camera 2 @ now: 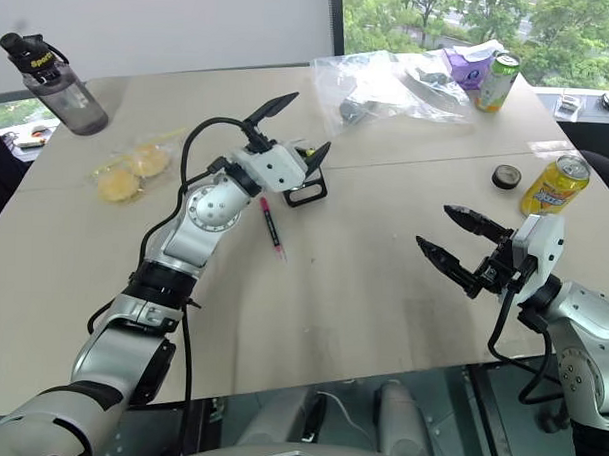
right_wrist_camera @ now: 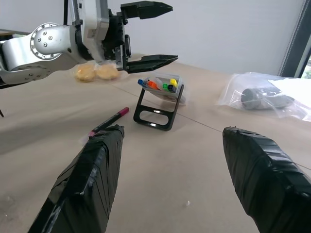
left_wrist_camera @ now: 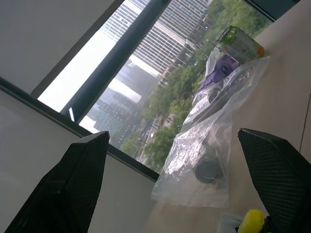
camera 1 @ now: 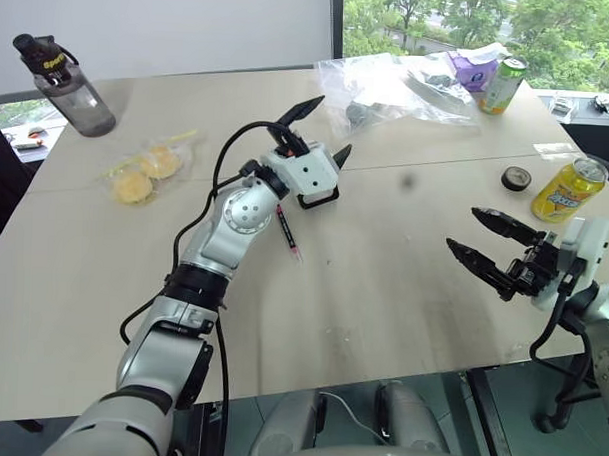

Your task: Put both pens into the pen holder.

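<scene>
The pen holder (right_wrist_camera: 156, 108), a small clear box on a black loop frame, stands mid-table with several colourful tops and a blue-ended stick in it. My left gripper (camera 1: 328, 129) hovers just above it, open and empty, and its body hides most of the holder (camera 1: 320, 199) in the eye views. One pen with a magenta cap (camera 1: 287, 230) lies flat on the table just in front of the holder, also seen as the pen (right_wrist_camera: 110, 120) in the right wrist view. My right gripper (camera 1: 463, 229) is open and empty near the table's right front edge, well apart from both.
A clear plastic bag (camera 1: 389, 91) lies behind the holder. At the far left stands a dark water bottle (camera 1: 69, 85), with bagged buns (camera 1: 141, 172) nearer. On the right are a green can (camera 1: 502, 85), a yellow can (camera 1: 569, 189) and a black lid (camera 1: 515, 178).
</scene>
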`<move>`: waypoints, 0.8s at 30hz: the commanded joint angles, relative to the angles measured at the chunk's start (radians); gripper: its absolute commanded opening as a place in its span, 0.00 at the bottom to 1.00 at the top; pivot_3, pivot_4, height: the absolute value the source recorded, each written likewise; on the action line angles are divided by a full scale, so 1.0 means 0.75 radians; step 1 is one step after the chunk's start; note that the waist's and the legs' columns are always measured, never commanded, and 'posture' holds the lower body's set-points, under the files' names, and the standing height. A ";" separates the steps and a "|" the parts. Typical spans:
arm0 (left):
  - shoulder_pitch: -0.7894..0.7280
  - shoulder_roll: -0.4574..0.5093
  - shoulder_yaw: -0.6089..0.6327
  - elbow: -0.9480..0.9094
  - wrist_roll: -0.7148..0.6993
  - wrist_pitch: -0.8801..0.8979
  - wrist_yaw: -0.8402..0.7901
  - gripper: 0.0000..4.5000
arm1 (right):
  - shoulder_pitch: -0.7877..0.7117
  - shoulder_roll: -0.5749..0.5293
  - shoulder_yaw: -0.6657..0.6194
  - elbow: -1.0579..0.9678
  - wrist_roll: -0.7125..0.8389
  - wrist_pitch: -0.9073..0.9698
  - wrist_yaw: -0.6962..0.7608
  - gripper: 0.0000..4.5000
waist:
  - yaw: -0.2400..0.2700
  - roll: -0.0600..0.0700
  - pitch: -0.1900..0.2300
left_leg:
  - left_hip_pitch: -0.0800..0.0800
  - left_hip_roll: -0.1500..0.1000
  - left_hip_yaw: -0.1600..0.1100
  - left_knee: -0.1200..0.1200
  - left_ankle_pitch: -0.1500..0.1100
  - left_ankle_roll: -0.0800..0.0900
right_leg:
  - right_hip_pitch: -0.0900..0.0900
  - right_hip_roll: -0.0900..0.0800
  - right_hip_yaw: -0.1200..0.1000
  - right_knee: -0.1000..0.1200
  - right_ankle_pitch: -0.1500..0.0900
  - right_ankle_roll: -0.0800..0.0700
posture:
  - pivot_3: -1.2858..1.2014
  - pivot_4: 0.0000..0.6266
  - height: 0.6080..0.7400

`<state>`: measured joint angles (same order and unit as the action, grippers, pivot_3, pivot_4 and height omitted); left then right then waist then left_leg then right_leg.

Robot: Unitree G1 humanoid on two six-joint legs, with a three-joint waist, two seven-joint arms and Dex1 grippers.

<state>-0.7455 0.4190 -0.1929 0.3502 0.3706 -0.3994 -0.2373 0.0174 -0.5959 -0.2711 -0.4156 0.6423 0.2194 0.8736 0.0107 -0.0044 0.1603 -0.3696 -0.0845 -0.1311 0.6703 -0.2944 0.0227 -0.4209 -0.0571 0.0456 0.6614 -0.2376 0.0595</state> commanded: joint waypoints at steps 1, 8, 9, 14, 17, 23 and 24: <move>-0.010 0.000 0.027 -0.018 -0.051 -0.040 -0.011 0.99 | 0.006 -0.002 -0.024 -0.039 0.010 -0.025 -0.002 0.77 | 0.000 0.000 0.000 | 0.000 0.000 0.000 0.000 0.000 0.000 | 0.000 0.000 0.000 0.000 0.000 0.000 | 0.52 0.24 1.00; 0.110 -0.006 0.044 -0.244 -0.258 0.020 -0.184 0.99 | 0.025 -0.012 -0.039 -0.045 0.026 -0.022 0.007 0.77 | 0.001 0.000 0.000 | 0.000 0.000 0.000 0.000 0.000 0.000 | 0.000 -0.001 0.000 0.000 0.000 0.000 | 0.52 0.24 1.00; 0.134 -0.016 0.058 -0.321 -0.303 0.079 -0.203 0.99 | 0.026 -0.014 -0.041 -0.045 0.029 -0.021 0.010 0.77 | 0.000 0.000 0.000 | 0.000 0.000 0.000 0.000 0.000 0.000 | 0.000 -0.001 0.000 0.000 0.000 0.000 | 0.52 0.24 1.00; 0.279 -0.097 0.120 -0.729 -0.531 0.587 -0.237 0.99 | 0.019 -0.019 -0.025 -0.042 0.042 -0.002 0.015 0.77 | 0.001 0.000 0.000 | -0.001 0.000 0.000 0.001 0.000 0.000 | 0.000 -0.001 0.000 0.000 0.000 0.000 | 0.52 0.24 1.00; 0.324 -0.090 0.136 -0.905 -0.469 0.880 -0.185 0.99 | 0.001 -0.021 -0.009 -0.034 0.041 0.006 0.017 0.77 | -0.002 0.000 0.000 | 0.000 0.001 0.000 0.001 0.000 0.000 | 0.000 0.000 0.001 0.001 0.000 0.000 | 0.52 0.24 1.00; 0.413 -0.073 0.149 -1.235 -0.312 1.455 -0.096 0.99 | -0.026 -0.029 -0.009 -0.011 0.049 0.025 0.041 0.77 | -0.001 0.000 0.000 | 0.001 0.001 0.000 0.001 0.000 0.000 | 0.001 0.004 0.000 0.002 0.000 0.000 | 0.52 0.24 1.00; 0.445 -0.098 0.166 -1.281 -0.334 1.538 -0.089 0.99 | -0.029 -0.031 -0.009 -0.007 0.050 0.027 0.045 0.77 | 0.000 0.000 0.000 | 0.001 0.001 0.001 0.001 0.000 0.000 | 0.001 0.004 0.001 0.001 0.000 0.000 | 0.52 0.24 1.00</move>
<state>-0.4308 0.3604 -0.0948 -0.5291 0.1236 0.6581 -0.3215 0.0075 -0.6095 -0.2696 -0.4117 0.6597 0.2388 0.8956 0.0104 -0.0044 0.1601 -0.3688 -0.0841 -0.1307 0.6706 -0.2944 0.0228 -0.4202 -0.0546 0.0463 0.6619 -0.2377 0.0595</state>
